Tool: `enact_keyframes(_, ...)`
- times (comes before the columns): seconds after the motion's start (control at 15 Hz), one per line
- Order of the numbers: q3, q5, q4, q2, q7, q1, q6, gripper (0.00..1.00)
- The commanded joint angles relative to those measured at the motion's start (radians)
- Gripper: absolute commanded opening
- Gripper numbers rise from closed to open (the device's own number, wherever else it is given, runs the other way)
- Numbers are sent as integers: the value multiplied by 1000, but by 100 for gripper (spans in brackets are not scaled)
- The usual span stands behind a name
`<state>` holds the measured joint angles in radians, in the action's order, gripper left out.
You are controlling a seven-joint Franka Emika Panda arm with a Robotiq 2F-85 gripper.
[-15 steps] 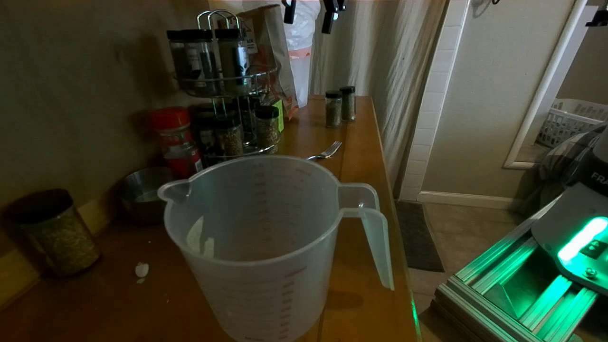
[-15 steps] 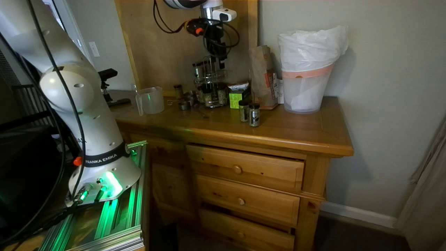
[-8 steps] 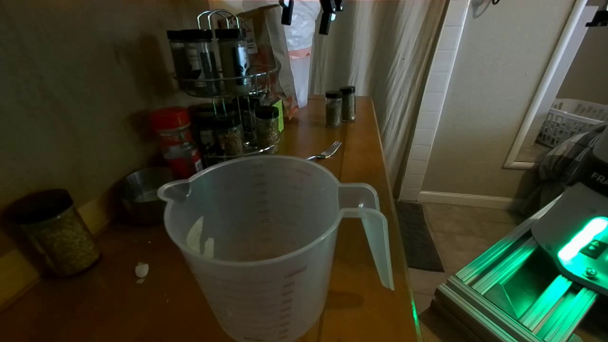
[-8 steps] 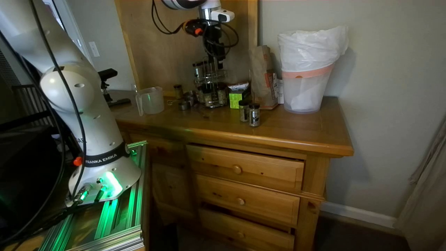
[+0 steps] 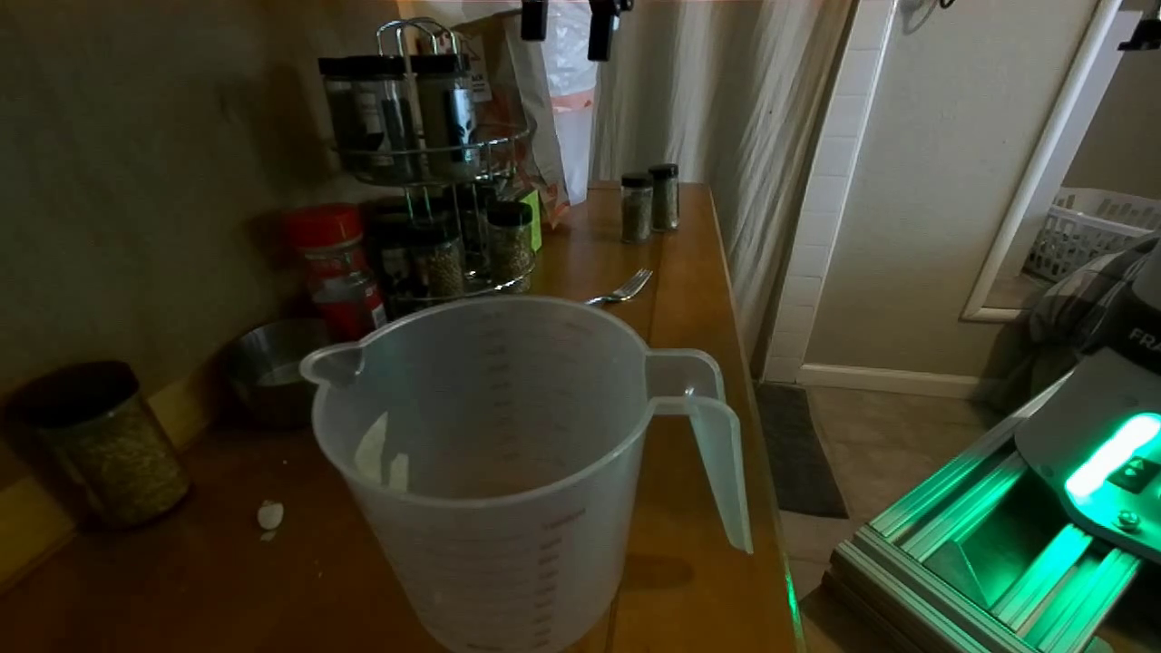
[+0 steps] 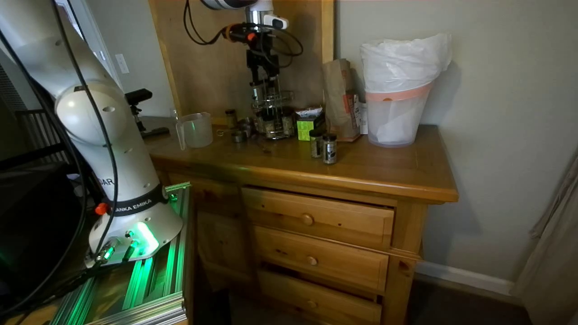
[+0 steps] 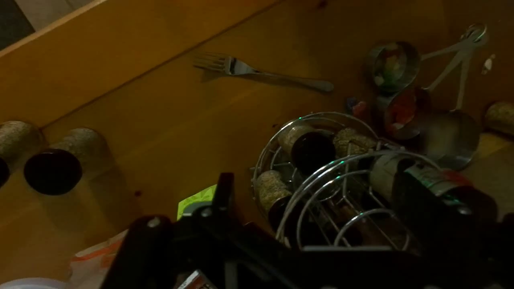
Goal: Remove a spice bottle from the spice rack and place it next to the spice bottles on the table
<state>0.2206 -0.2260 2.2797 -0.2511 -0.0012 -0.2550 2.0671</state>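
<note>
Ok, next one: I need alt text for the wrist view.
Dark, open gripper along the bottom edge partly blocks a wire spice rack holding dark-capped bottles. Two more spice bottles stand at far left on a wooden tabletop, with a fork and metal measuring cups toward the top. The picture is dim.

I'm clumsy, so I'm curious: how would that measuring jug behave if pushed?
The measuring jug is probably light for its size, as it looks like thin, see-through plastic. It might tip if pushed high, since it appears to narrow downward. Once over, it likely wouldn't roll far, because the handle juts from one side.
</note>
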Motion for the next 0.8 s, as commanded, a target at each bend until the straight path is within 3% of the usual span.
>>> enact_keyframes(0.0,44,69,-21,-18,93,2,-6,100)
enact_keyframes(0.33,84,120,-58,-1,107,-16,-67,100)
enact_keyframes(0.53,84,72,-72,-4,46,-39,-101,100)
enact_keyframes(0.6,74,65,-63,-26,6,-45,-104,100)
enact_keyframes(0.73,84,86,-50,-15,45,-40,-73,100)
